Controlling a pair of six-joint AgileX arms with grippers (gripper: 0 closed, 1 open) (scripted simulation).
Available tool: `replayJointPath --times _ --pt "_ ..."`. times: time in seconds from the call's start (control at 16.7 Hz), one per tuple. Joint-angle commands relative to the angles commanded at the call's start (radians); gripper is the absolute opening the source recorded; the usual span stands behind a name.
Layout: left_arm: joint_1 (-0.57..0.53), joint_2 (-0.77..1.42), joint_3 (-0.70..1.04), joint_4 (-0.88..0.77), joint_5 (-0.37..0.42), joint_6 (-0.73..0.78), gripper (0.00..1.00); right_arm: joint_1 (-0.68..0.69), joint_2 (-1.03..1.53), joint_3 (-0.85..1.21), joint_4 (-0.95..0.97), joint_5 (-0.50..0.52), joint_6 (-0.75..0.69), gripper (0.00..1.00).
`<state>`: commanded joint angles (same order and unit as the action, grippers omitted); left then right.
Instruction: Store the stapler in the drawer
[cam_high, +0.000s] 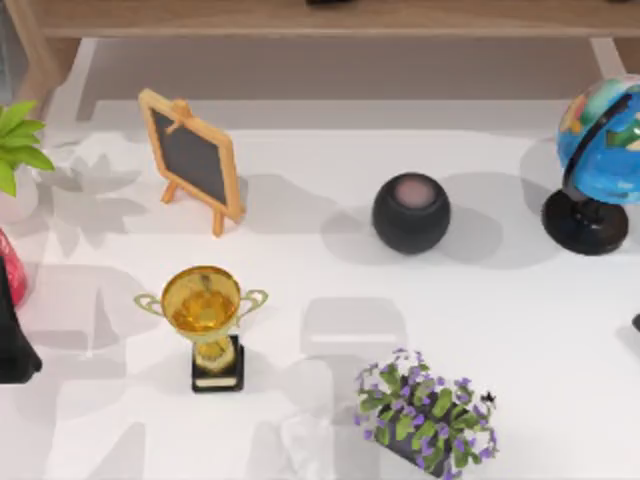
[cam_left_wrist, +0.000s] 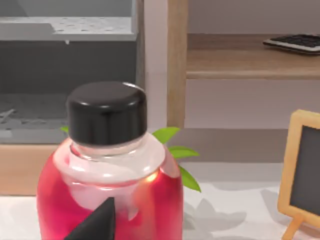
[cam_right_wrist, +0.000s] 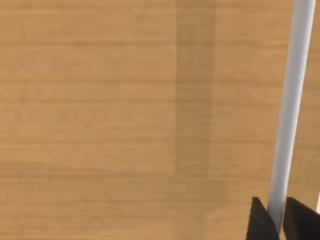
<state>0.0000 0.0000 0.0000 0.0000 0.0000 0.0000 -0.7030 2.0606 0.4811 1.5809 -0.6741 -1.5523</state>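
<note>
Right gripper closed around handle bar

The right gripper (cam_right_wrist: 280, 220) is seen with fingers set closely either side of a silver handle bar (cam_right_wrist: 292, 100) on a wood panel (cam_right_wrist: 125, 110). Left gripper (cam_high: 15, 350) is parked at table's (cam_high: 300, 290) left edge by a red bottle (cam_left_wrist: 110, 190); its opening cannot be told. Stapler position cannot be told.

Trophy (cam_high: 207, 325) left of speaker (cam_high: 411, 212)

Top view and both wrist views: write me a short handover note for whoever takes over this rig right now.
Left tool: idle at the table's left edge, close in front of a red bottle.
Right tool: off the table's right side, closed on a pale bar that runs across a wood panel, probably the drawer handle.
Done: handle apparently gripped; I cannot tell if the drawer is open.
Left: pull it open, find the stapler, put it inside.
</note>
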Motion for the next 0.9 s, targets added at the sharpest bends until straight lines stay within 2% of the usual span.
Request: replayJointPath --times 0.48,0.9 --pt "0.0 0.0 0.0 0.0 0.0 0.0 1.0 0.0 0.0 0.0 0.0 0.0 0.0 0.98" --pt "0.0 0.0 0.0 0.0 0.0 0.0 1.0 0.0 0.0 0.0 0.0 0.0 0.0 1.0"
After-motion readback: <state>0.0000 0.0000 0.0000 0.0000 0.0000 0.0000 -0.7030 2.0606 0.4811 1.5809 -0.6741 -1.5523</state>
